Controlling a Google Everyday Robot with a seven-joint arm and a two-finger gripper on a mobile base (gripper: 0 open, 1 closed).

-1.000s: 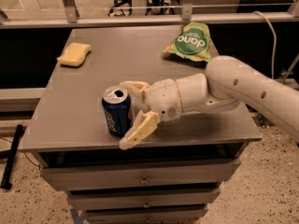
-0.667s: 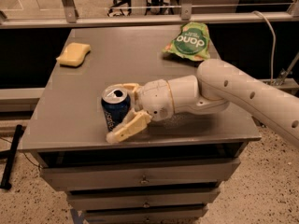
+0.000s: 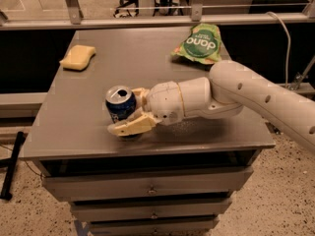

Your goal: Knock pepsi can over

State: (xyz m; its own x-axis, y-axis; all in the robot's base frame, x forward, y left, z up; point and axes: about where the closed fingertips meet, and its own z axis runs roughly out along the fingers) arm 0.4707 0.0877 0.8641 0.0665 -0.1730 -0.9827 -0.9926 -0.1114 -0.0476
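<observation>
My gripper (image 3: 124, 111) sits low over the front of the table (image 3: 147, 65) with its fingers (image 3: 132, 126) closing, one in front of the can (image 3: 119, 103) and one behind. The can stands between them. At the back lie a bag (image 3: 199, 43) and a sponge (image 3: 78, 57).

Grey table (image 3: 147, 68), pepsi can (image 3: 119, 106), yellow sponge (image 3: 78, 57), green bag (image 3: 199, 44), gripper (image 3: 124, 111) at can

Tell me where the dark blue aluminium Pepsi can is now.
In the camera view, the dark blue aluminium Pepsi can stands near the grey table's front edge, left of centre, between the closing gripper's fingers.
</observation>
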